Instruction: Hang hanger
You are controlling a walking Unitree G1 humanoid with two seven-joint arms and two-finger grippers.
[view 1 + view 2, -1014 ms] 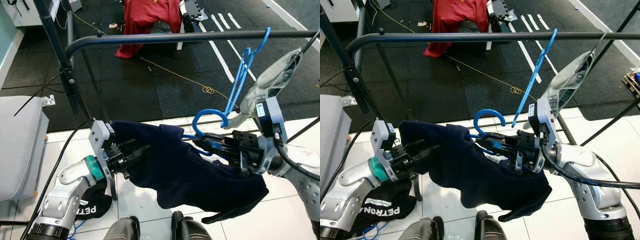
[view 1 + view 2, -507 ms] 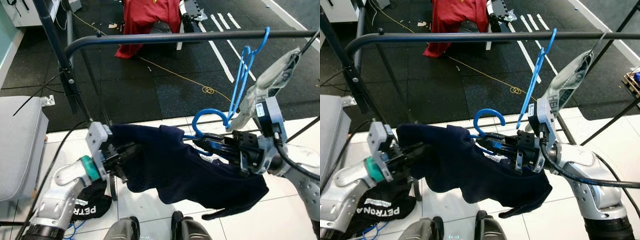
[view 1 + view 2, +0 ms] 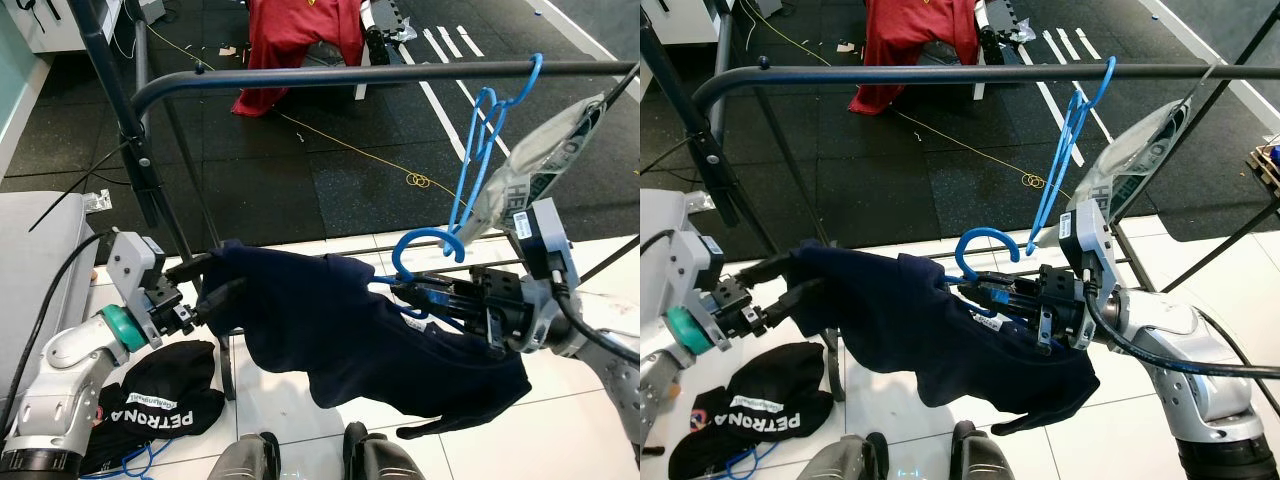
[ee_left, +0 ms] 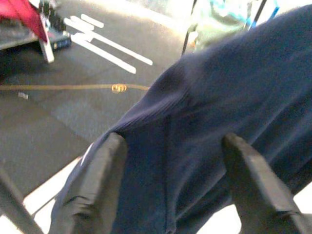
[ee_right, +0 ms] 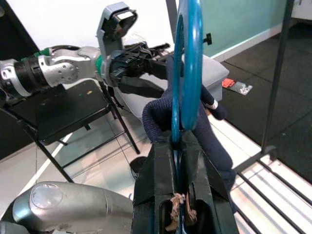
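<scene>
Hanger: blue hanger (image 3: 425, 262) carrying a navy garment (image 3: 340, 335), held below the black rail (image 3: 330, 77); hook curls upward, long axis running across between the two arms.
Right gripper (image 3: 412, 295): fingers clamped on the hanger just beneath the hook.
Left gripper (image 3: 215, 285): fingers spread apart, against the garment's left end.
Rail: a second blue hanger (image 3: 478, 140) hangs there, with a pale plastic bag (image 3: 535, 175) beside it.
Floor: black cloth (image 3: 165, 405) printed PETRONAS; red garment (image 3: 300, 40) beyond the rack.

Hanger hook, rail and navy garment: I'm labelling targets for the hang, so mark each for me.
Hanger hook (image 3: 425, 243), left eye view, top of the blue curve.
Rail (image 3: 350, 77), left eye view, middle of the dark bar.
Navy garment (image 3: 330, 330), left eye view, middle of the cloth.
</scene>
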